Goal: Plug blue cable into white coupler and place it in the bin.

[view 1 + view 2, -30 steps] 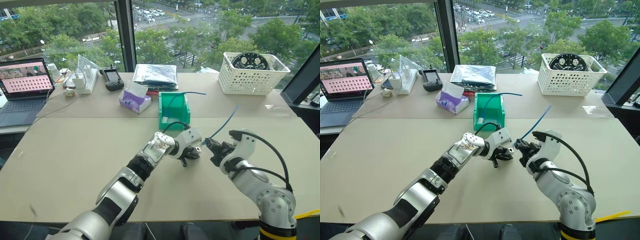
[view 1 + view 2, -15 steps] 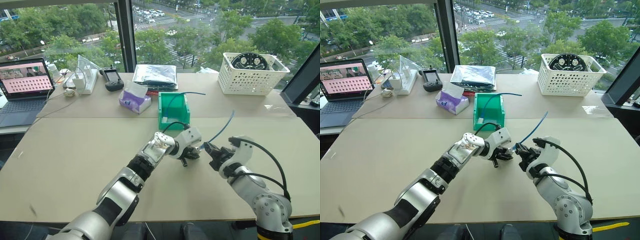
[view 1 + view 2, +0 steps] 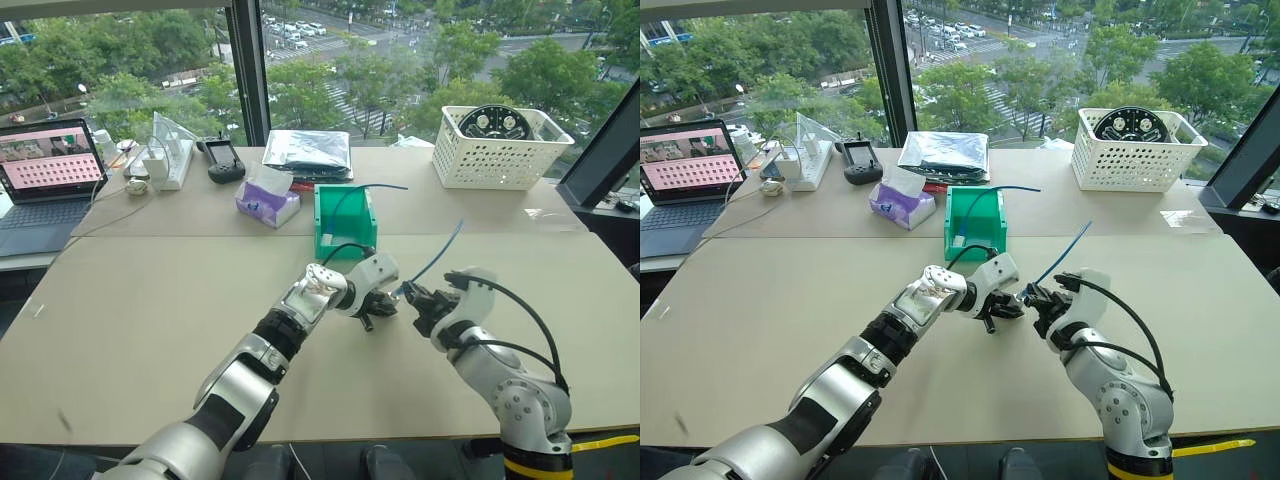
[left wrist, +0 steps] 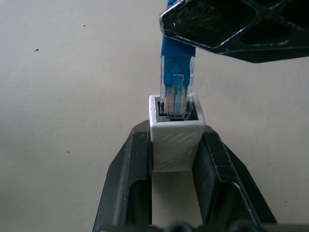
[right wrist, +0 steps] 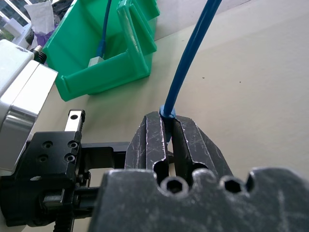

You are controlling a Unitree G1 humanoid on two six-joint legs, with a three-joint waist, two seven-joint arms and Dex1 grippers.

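Closer now, the right gripper (image 5: 166, 126) pinches the cable (image 4: 177, 72), plug entering the coupler (image 4: 175, 140) clamped steady in the left gripper (image 4: 175, 159).

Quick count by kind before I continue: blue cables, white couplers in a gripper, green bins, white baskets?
blue cable: 2 (one in the right gripper, one trailing out of the bin)
white coupler: 1 (in the left gripper)
green bin: 1
white basket: 1
Total: 5
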